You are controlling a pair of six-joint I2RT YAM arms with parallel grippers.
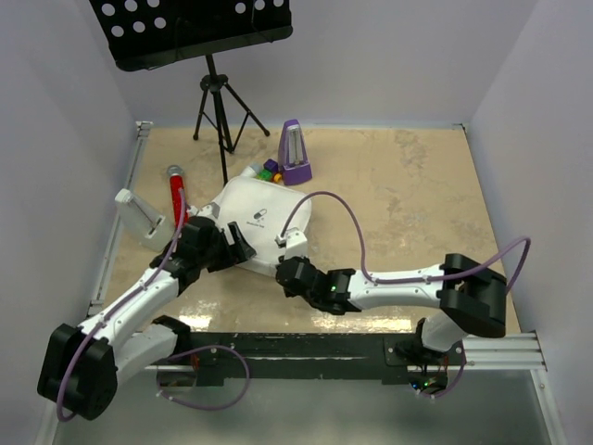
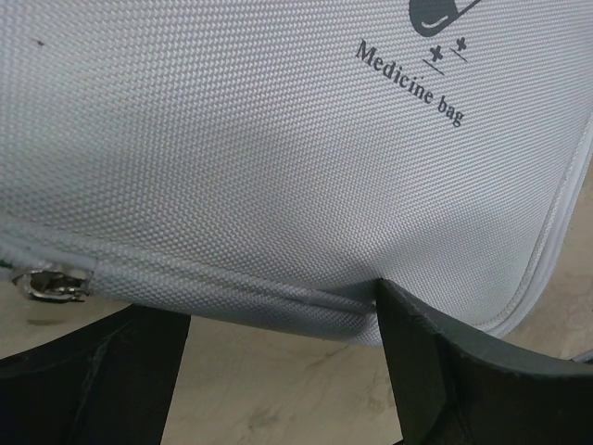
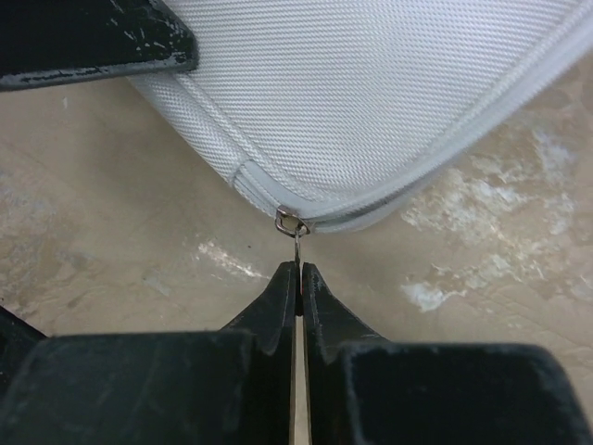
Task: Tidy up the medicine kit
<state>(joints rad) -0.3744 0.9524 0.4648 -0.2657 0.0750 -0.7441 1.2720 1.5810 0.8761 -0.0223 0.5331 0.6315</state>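
Medicine kit [image 1: 262, 218]: white woven-fabric case, lid down, mid-table, slightly left. It looks light, with a semi-stiff shell that is likely to slide on the smooth top.
Left gripper [image 1: 225, 247]: jaws spread at the kit's near-left edge, one finger at the seam.
Right gripper [image 3: 299, 269]: pressed together, pinching the zipper pull [image 3: 296, 246].
Zipper pull: thin metal tab at the near corner, probably the best place to hold.
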